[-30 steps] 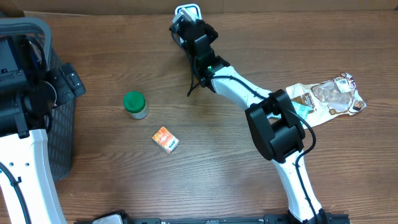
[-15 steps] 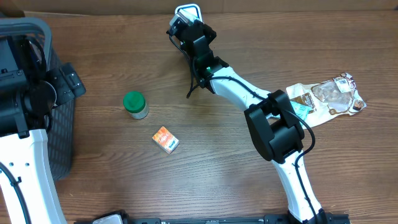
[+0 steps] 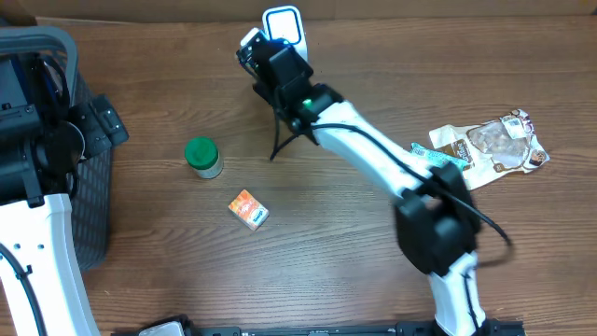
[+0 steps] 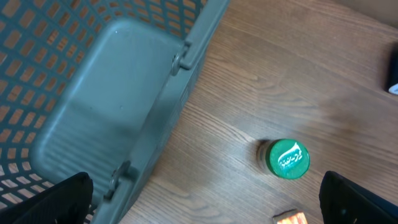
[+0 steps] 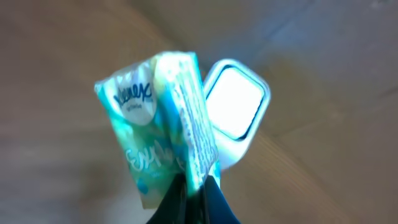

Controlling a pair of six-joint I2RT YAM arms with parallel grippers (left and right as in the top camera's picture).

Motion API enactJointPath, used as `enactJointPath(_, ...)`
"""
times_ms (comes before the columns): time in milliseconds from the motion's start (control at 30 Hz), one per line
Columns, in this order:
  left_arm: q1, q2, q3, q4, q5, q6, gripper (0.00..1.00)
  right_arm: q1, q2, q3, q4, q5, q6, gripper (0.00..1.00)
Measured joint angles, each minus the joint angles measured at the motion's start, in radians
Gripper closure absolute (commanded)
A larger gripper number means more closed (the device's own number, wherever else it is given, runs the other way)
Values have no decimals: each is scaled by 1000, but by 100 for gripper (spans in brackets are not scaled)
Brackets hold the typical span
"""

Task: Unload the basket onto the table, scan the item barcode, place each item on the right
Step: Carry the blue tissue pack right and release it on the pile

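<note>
right tool (image 5: 193, 194): clenched on the bottom edge of a tissue pack (image 5: 158, 124); the pack stands up between the fingers.
left tool (image 4: 205, 200): released, jaws spread wide, holding nothing; it hangs above the rim of the basket (image 4: 118, 93), with the table (image 3: 326, 266) below.
item location: the tissue pack is in the air at the far edge of the table, just beside the scanner (image 5: 233, 102). from the wrist view the pack is beside the scanner's lit window.
barcode: not visible in any view; which face of the pack points at the window cannot be told.
steps done (judged): item picked up and carried to the scanner.
step in hand (judged): carrying the pack away from the scanner to set it down.
steps left (judged): setting the item down.
other items: green-lidded jar (image 3: 202, 156), small orange box (image 3: 248, 210) and snack bag (image 3: 490, 145) lie on the table, well apart from the scanner, none of them touched by either tool.
</note>
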Motion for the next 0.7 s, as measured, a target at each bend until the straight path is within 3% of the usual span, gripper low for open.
enactJointPath(200,0,0,0,-1,0,0,0,-31,-238,11,-472,-138,329,96)
enactJointPath(367,0,0,0,0,0,0,0,-150,-286,13,-769,-167,552,96)
enactJointPath(500,0,0,0,0,0,0,0,-294,-280,-20,-866,-174,661,96)
enactJointPath(700,0,0,0,0,0,0,0,-511,-279,-159,-855,-174,756,96)
